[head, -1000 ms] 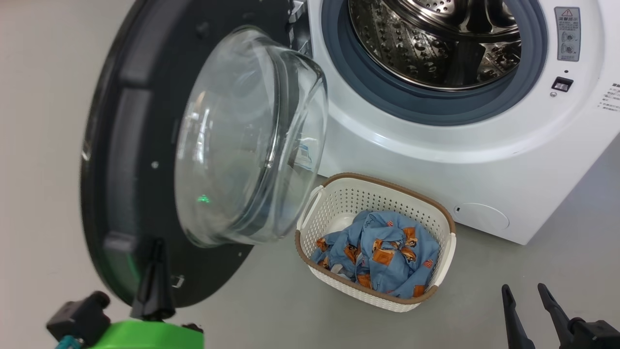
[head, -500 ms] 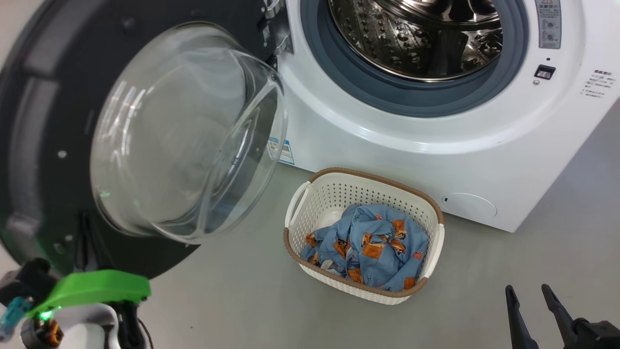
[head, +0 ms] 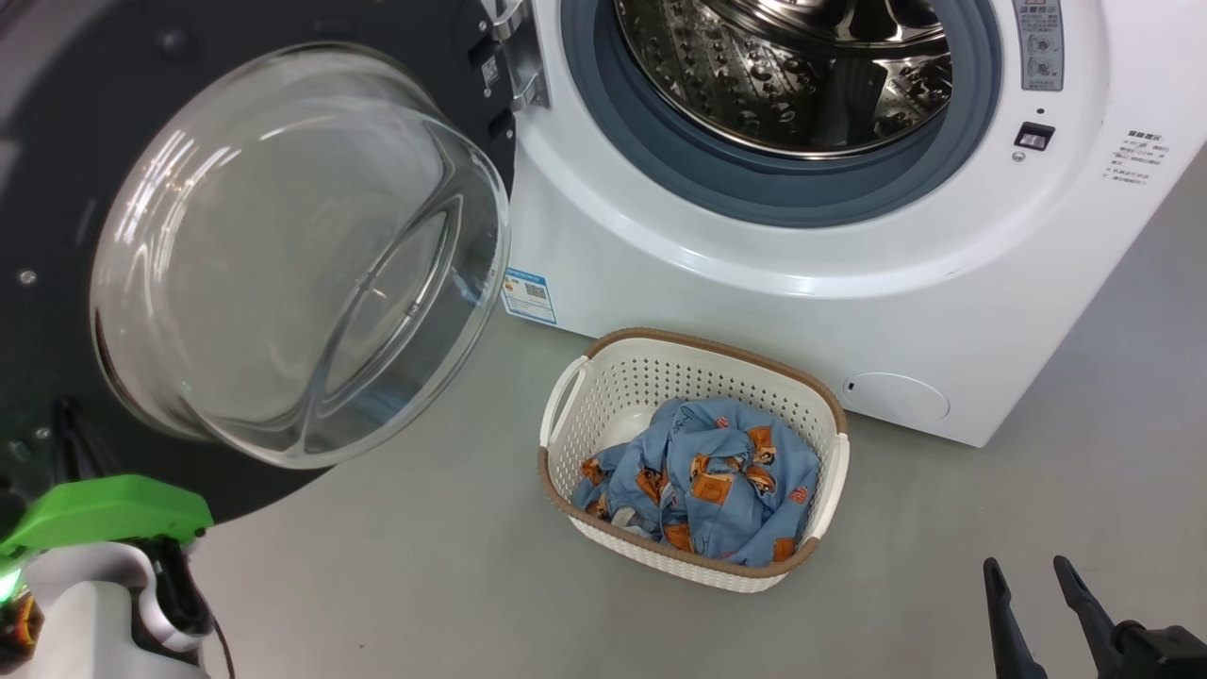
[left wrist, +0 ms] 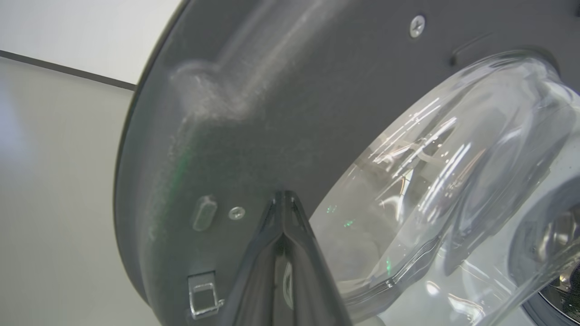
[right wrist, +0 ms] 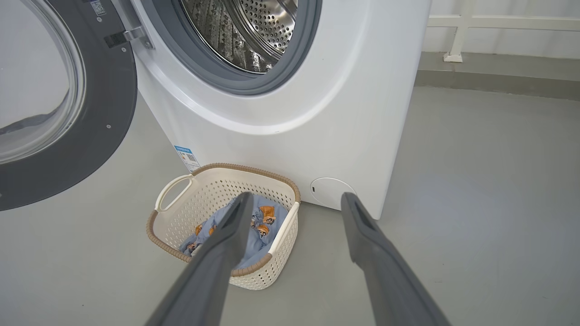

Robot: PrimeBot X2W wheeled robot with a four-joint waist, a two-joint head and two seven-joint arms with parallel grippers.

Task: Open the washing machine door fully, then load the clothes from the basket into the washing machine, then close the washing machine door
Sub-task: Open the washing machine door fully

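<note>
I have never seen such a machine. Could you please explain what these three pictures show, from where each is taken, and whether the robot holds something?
This is a wheeled robot with two arms, each ending in a two-fingered tool. One picture comes from a camera on its head; the other two come from cameras on its wrists, looking along the fingers. On the grey floor stands a white washing machine with its round door swung open. Before it sits a cream basket holding blue patterned clothes. The left tool is shut, its tip close to the door's inner face, and grips nothing. The right tool is open and empty, apart from the basket.
</note>
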